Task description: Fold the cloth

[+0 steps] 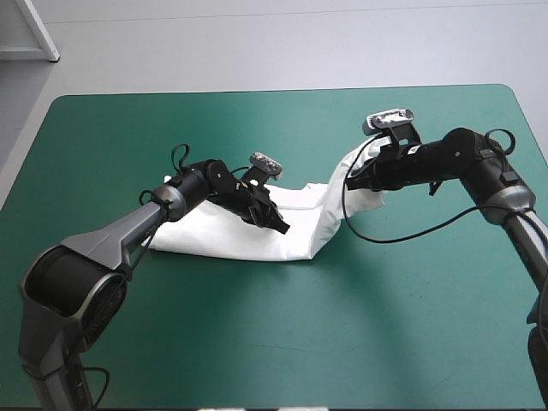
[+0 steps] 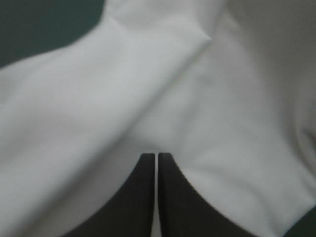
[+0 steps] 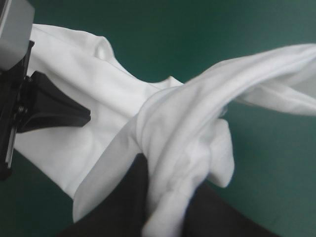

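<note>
High view: white T-shirt (image 1: 231, 235) stretches as a long band across the middle of the table (image 1: 411, 325), closer to the far edge than the near one. I see its left portion flat on the teal-green cover (image 1: 128, 154). Toward the table's right edge the fabric narrows and rises off the surface. My left gripper (image 1: 281, 226) sits low over the band's mid section, tips pointing toward the near right corner. My right gripper (image 1: 351, 182) has the raised end, up off the cover, betw. table centre and right edge.

Left wrist view: left gripper (image 2: 156, 157) w/ its black fingers (image 2: 143, 197) all but closed. Only a hairline slit is left betw. them, white showing in it. I read that as closed on nothing, over the T-shirt (image 2: 98, 98), which fills nearly everything ahead in soft creases. A patch of teal-green cover (image 2: 39, 24) shows beyond the fabric.

Right wrist view: right gripper (image 3: 165, 185) clamped on a bunched rope of T-shirt (image 3: 187, 123), fabric wedged betw. the two fingers and spilling over them. From there the cloth runs off in a twisted, lifted ridge, w/ the flat part spread on the cover beyond. Farther off, the left gripper (image 3: 81, 114) shows, its tip over that flat part.
</note>
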